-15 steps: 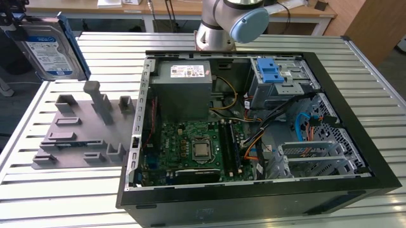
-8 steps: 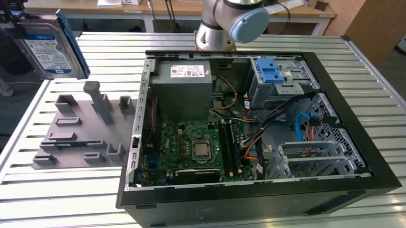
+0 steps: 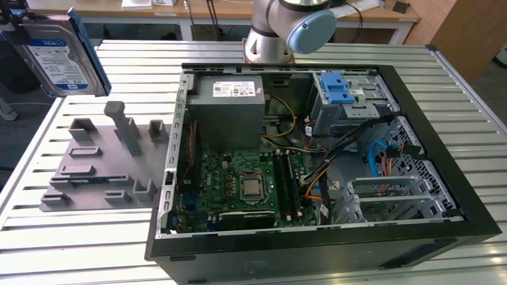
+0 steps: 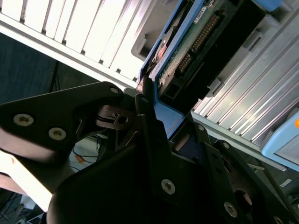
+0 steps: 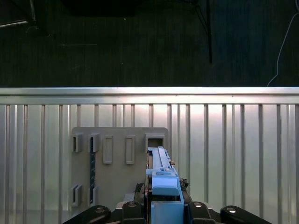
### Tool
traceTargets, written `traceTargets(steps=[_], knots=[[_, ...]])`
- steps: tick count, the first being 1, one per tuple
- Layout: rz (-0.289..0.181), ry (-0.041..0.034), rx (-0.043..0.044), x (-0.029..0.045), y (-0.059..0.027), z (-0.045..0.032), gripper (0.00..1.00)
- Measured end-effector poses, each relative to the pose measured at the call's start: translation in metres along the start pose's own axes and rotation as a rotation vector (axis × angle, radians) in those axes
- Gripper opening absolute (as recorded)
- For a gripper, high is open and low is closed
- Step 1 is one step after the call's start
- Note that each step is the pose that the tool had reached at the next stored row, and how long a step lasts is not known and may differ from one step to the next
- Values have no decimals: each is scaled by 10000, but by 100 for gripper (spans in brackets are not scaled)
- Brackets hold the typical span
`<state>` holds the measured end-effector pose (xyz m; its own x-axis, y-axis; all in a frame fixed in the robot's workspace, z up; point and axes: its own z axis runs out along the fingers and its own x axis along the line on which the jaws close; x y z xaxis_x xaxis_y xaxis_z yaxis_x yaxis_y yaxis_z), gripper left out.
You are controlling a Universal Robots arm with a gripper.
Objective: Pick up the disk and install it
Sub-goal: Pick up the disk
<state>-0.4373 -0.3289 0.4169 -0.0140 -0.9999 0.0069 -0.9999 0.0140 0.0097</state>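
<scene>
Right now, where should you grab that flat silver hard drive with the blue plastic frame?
At one end, on the blue plastic frame, coming in from that end. The flat silver metal hard drive is thin, so the black gripper can pinch across it there. That probably keeps the fingers off the bare green circuit board.

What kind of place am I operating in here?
Probably a robotics lab or workshop bench: an open desktop computer case lies on a slatted aluminium table, beside a grey slotted fixture, with wooden desks behind. The gripper holds the disk aloft.
</scene>
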Motion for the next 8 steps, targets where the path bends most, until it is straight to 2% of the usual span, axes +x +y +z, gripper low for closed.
traceTargets(steps=[8], knots=[[0,0,0,0,1,-61,36]])
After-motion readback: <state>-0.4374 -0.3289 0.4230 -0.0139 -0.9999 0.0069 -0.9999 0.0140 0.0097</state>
